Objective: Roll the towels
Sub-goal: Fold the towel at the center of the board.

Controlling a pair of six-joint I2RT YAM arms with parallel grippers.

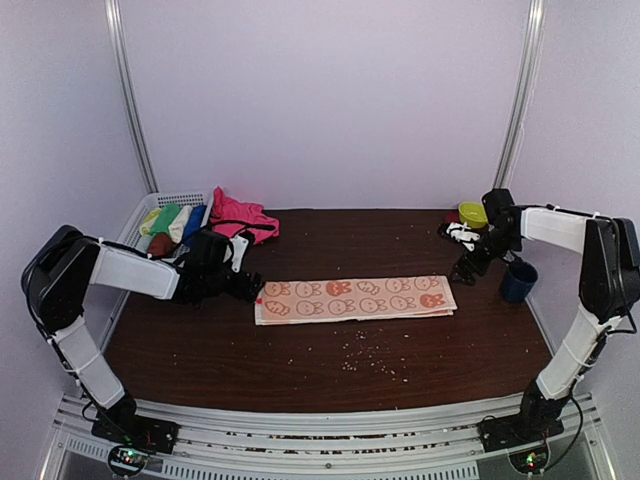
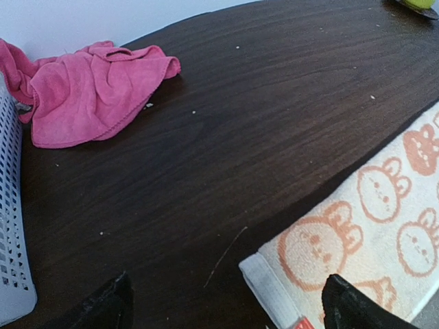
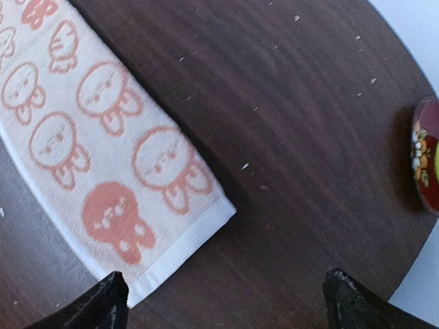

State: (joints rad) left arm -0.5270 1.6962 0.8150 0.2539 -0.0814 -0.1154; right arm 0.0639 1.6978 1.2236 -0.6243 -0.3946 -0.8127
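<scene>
A cream-white towel (image 1: 355,298) with a peach-orange bunny pattern lies flat on the dark table, folded into a long strip. My left gripper (image 1: 250,285) hangs open at its left end. In the left wrist view the towel's white hem (image 2: 274,288) lies between the fingers of that gripper (image 2: 226,301). My right gripper (image 1: 468,268) is open just past the right end. In the right wrist view the towel's corner (image 3: 171,226) reaches toward that gripper (image 3: 223,291), whose left finger is at the hem. A hot pink towel (image 1: 238,215) lies crumpled at the back left (image 2: 96,89).
A white mesh basket (image 1: 175,196) at the back left holds several rolled towels (image 1: 170,220); its wall (image 2: 10,226) shows in the left wrist view. A yellow-green bowl (image 1: 472,213) and a dark blue cup (image 1: 518,281) stand at the right. A small patterned dish (image 3: 426,157) is near my right gripper. Crumbs (image 1: 365,355) dot the table.
</scene>
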